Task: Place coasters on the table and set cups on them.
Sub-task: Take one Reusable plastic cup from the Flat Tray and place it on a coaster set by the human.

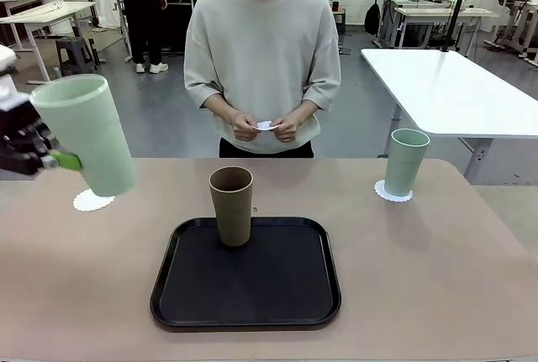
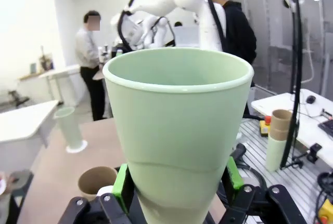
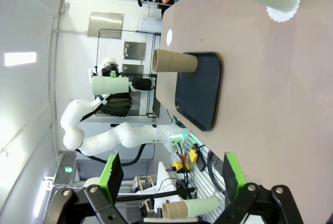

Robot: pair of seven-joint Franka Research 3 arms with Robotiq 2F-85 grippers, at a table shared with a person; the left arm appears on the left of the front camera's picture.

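At the far left, the left gripper [image 2: 177,180] is clamped on a tall, pale mint green plastic tumbler [image 1: 84,135], its green pads pressed against the lower wall on either side. The tumbler leans with its open mouth up. Just below its base a small round white paper doily with a scalloped edge [image 1: 92,201] lies on the long beige-pink table [image 1: 437,270]. The base seems to hang clear of the doily, though the front view is too shallow to be sure. Near the middle, a brown tapered plastic tumbler [image 1: 231,205] stands upright at the far edge of a black rounded-square tray [image 1: 252,299]. Behind it, across the table, a person in a light grey top holds another white doily [image 1: 266,125] between both hands [image 1: 286,129] at waist height. Further right, a second mint green tumbler [image 1: 406,163] stands upright on its own lacy white doily [image 1: 393,192], near the table's far right corner. The right gripper [image 3: 171,177] hangs above the table with its jaws spread wide and nothing between the green pads.
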